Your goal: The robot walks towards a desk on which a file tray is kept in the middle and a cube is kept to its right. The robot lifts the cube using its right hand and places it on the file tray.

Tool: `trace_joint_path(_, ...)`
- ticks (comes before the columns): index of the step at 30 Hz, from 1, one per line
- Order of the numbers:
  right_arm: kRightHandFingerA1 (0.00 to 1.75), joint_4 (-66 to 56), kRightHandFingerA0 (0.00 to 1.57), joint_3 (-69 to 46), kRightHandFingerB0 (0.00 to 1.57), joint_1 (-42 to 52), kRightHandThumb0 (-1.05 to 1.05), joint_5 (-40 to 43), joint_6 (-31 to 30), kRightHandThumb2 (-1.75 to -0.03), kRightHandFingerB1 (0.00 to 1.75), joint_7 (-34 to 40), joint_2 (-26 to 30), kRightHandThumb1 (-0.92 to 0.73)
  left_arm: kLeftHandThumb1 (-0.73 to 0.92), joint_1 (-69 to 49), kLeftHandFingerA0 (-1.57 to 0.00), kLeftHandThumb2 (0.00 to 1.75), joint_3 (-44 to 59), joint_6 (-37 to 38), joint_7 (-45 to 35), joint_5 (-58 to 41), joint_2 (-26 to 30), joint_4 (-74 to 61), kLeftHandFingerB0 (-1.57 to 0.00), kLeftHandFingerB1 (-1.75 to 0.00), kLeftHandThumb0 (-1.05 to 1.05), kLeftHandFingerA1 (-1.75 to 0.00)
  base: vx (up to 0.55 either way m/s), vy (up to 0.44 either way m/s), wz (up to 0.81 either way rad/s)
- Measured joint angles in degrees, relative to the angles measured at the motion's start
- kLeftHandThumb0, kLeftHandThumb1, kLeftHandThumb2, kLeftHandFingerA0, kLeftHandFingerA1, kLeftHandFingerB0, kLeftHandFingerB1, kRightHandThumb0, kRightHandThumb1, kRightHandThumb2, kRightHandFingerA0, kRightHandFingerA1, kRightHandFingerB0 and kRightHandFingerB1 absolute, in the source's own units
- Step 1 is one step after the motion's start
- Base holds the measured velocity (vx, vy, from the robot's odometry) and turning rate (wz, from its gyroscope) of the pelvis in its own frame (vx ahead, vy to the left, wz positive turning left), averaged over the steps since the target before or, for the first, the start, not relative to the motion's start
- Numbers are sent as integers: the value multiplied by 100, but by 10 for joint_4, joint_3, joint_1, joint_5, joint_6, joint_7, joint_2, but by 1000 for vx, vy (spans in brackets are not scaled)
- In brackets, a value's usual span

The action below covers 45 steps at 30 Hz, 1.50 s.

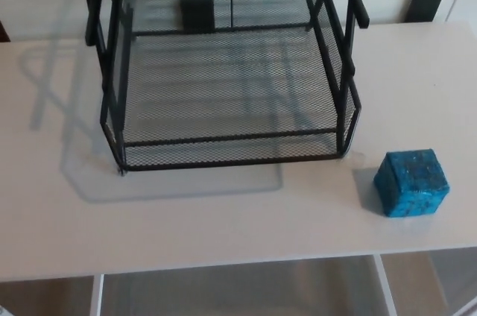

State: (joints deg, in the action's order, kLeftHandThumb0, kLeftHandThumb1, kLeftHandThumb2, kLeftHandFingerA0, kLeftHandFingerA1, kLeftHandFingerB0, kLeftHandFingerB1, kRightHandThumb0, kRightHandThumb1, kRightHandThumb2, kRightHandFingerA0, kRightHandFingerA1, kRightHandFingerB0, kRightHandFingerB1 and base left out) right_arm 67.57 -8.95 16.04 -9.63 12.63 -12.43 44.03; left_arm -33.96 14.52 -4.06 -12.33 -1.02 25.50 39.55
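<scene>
Head view:
- Black wire-mesh file tray (231, 159), tiered, on a black metal frame: stands upright at the middle of the surface, towards the far edge. The lower tier faces the camera with its low front rim. An upper tier is cut off by the picture's top edge.
- Blue cube (411, 182) with a mottled, darker-speckled skin: rests on the surface near its front edge, near the tray's front right corner but apart from it, not touching.
- Pale beige flat surface (223, 226): carries both tray and cube; the tray's shadow falls on it to the left.
- Two small black blocks (426, 3) beyond the far edge, one seen through the mesh.
- Left hand, right hand: neither shows, so the state of the fingers cannot be told.
</scene>
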Motion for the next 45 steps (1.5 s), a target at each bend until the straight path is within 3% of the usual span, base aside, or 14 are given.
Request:
trace_joint_path(4,45,13,33,-32,7,-17,-55,22,8,-60,16,-12,-4,-59,68,7,-15,105,0,-1,0,0,0,15,0,-39,-80,-56,42,-76,10)
trace_joint_path(5,42,13,29,-38,3,-17,-57,27,11,-57,23,-14,-5,-60,89,6,-14,67,0,-1,0,0,-1,17,-10,-26,-73,-46,34,-77,11)
trace_joint_path(6,41,12,26,-46,0,-17,-54,33,15,-58,24,-17,-7,-61,70,7,-12,106,0,-1,0,0,-2,19,0,-35,-81,-54,31,-75,10)
trace_joint_path(13,43,-31,1,-129,0,-16,-57,82,16,-75,0,-55,-11,-46,71,-10,-11,103,3,-5,-3,-2,-4,-14,-4,-39,-79,-53,0,0,0)
trace_joint_path(14,40,-40,2,-142,0,-22,-59,90,14,-75,0,-58,-11,-46,51,-7,-2,110,3,-5,-3,-2,-3,-9,0,-51,-38,-51,0,0,0)
trace_joint_path(16,28,-57,0,-166,0,-46,-82,105,12,-74,0,-62,-11,-38,87,-4,-31,66,5,-9,-3,-2,-1,-11,-14,-32,-77,-50,-10,11,-3)
trace_joint_path(21,39,-153,0,-203,0,-113,-83,133,4,-79,19,-73,6,-40,67,14,-20,97,17,-17,-3,-4,-1,-14,-12,-46,-76,-53,0,0,0)
trace_joint_path(23,114,-193,0,-212,0,-131,-92,142,1,-53,69,-78,9,-53,68,16,-18,97,21,-17,-3,-5,-6,-9,-11,-44,-73,-53,0,0,0)
trace_joint_path(24,68,-211,2,-214,1,-139,-60,145,-1,-83,67,-80,11,-7,69,16,-19,98,25,-17,-3,-7,-9,-8,-11,-44,-73,-53,0,0,0)
trace_joint_path(27,126,-274,0,-214,0,-172,-103,146,-9,-54,80,-80,18,-55,86,19,-22,66,45,-16,-3,-17,-18,-9,-16,-30,-69,-44,23,-4,4)
trace_joint_path(28,85,-292,6,-214,0,-183,-100,146,-13,-86,62,-80,20,-42,88,21,-25,66,53,-16,-3,-21,-20,-10,-16,-29,-70,-47,0,0,0)
trace_joint_path(31,95,-356,0,-208,0,-224,-92,147,-28,-62,64,-80,22,-41,70,37,-23,103,76,-15,-4,-29,-21,-9,-6,-39,-73,-55,0,0,0)
trace_joint_path(33,55,-398,0,-203,0,-244,-75,147,-41,-55,44,-81,22,-43,68,47,-24,102,89,-14,-4,-34,-21,-10,-4,-40,-71,-55,0,0,0)
trace_joint_path(45,14,-636,0,-93,0,-263,-68,138,-109,-76,12,-101,22,-39,88,83,-26,66,105,-14,-10,-46,-23,-11,-13,-34,-71,-50,0,0,0)
